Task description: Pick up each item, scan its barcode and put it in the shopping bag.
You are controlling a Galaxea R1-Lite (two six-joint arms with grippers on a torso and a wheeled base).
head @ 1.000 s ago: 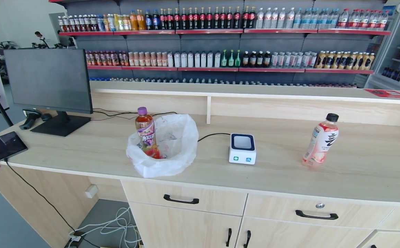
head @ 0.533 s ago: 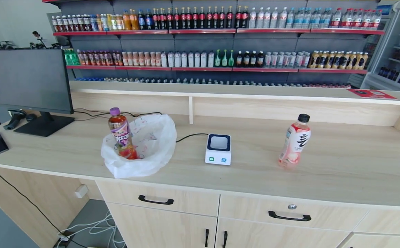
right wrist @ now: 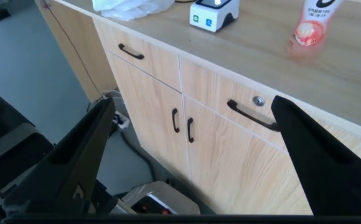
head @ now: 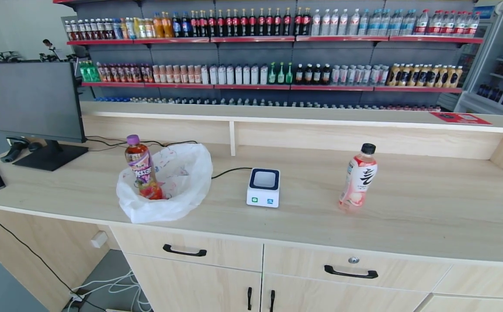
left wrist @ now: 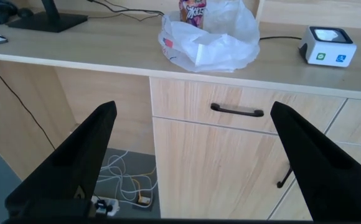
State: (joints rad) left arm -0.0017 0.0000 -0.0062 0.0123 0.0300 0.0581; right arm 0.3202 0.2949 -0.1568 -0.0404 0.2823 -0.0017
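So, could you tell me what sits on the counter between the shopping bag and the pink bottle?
The white barcode scanner, nearer the shopping bag; the head view shows it.

Monitor (head: 32, 102) on counter's (head: 407, 221) left end; drink shelves (head: 260, 50) behind.

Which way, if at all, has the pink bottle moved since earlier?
No: the pink bottle keeps its spacing from the scanner; the camera shifted.
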